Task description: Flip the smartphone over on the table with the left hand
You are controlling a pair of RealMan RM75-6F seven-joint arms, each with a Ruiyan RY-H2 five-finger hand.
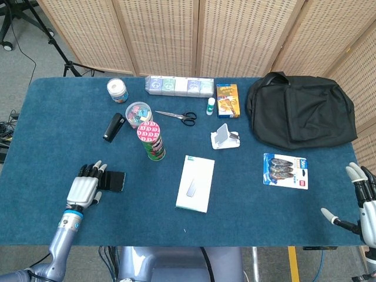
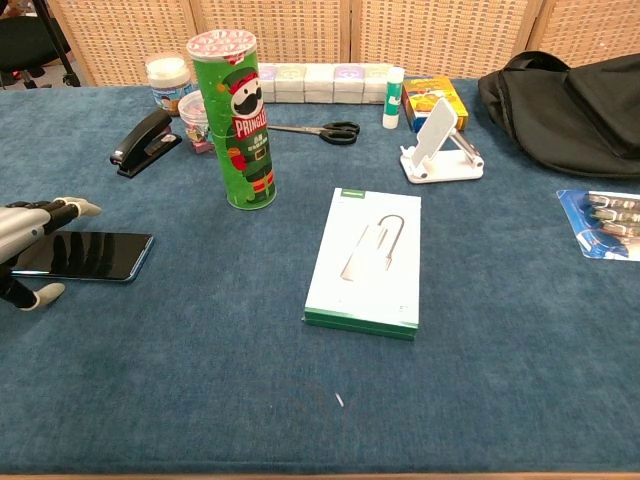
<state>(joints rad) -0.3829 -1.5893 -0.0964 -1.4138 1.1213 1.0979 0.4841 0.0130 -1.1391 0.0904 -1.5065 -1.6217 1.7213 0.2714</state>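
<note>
A black smartphone (image 2: pixel 88 256) lies flat on the blue table, glossy face up, at the front left. In the head view only its right part (image 1: pixel 115 181) shows past my left hand (image 1: pixel 84 190), which hovers over its left part with fingers stretched forward. The chest view shows that left hand (image 2: pixel 30 240) at the left edge, fingers above the phone's left end, thumb below its near edge. I cannot tell whether it touches the phone. My right hand (image 1: pixel 363 208) is open at the table's front right corner, holding nothing.
A Pringles can (image 2: pixel 235 120) stands behind and right of the phone. A white box (image 2: pixel 366 258) lies mid-table. A black stapler (image 2: pixel 141 142), scissors (image 2: pixel 318 129), a phone stand (image 2: pixel 440 142), a black bag (image 1: pixel 301 110) and a blue packet (image 1: pixel 285 171) lie farther back and right.
</note>
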